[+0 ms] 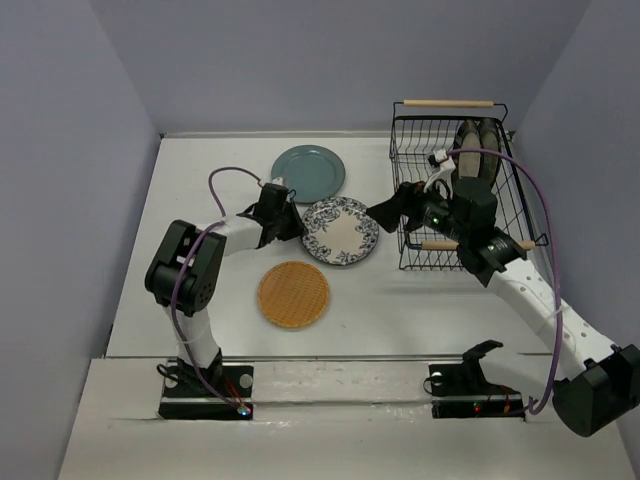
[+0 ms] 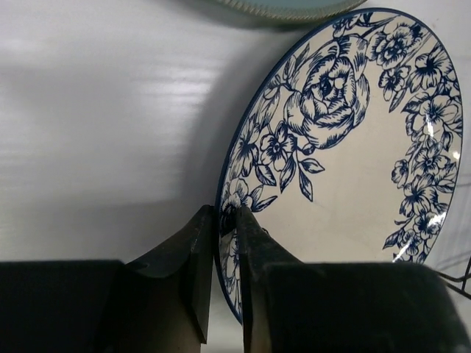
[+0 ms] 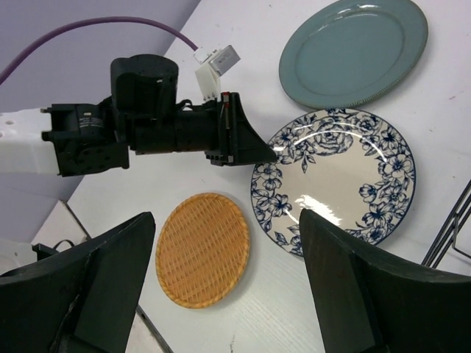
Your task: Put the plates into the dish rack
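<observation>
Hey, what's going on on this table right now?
Two robot arms are loading plates into the dish rack. The left gripper has its jaws pinched on the rim of the floral plate, which lies on the table. The right gripper hovers open beside the rack. Two beige plates already stand in the rack, while the teal plate and the woven plate wait on the table.

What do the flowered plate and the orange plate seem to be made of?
Floral plate: probably glazed ceramic, glossy; bright highlights show on its surface. Orange plate: apparently woven fibre, perhaps rattan, matte; a criss-cross weave is visible.
</observation>
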You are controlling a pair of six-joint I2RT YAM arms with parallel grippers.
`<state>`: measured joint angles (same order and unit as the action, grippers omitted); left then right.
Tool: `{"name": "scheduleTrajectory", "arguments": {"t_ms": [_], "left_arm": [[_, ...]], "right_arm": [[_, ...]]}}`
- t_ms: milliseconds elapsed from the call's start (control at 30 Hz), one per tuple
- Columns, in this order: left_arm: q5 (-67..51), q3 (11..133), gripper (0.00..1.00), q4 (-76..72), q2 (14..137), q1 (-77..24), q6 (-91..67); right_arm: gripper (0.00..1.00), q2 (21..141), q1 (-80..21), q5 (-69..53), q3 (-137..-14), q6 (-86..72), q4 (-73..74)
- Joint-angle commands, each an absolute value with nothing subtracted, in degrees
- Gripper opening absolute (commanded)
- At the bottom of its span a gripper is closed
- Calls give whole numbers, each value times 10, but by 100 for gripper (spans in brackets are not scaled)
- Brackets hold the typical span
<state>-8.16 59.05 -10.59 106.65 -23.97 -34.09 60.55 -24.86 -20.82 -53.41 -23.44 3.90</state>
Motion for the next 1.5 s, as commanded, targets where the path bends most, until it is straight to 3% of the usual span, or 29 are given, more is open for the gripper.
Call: {"name": "scheduleTrajectory", "arguments": {"t_ms": [0,400,800,1267,1367,1467], "left_arm": [[-67,520,6,-133,954,-219,-365],[-167,426,5,-253,762,-173,-454],[-241,429,6,-254,607,-93,-493],[-317,461,6,-250,539,-91,-538],[-338,468,6,-260,528,-91,-555],[-352,474,6,-265,525,-91,-562]], "right_arm": [[85,613,-253,-239,-536,-243,6],[86,644,-253,-256,-558,-247,21],[92,732,-253,-220,-610,-217,53],[95,796,-253,-310,-648,-265,7],[93,802,-253,-318,-636,-279,-18],[83,800,-253,-352,-620,-307,-62]]}}
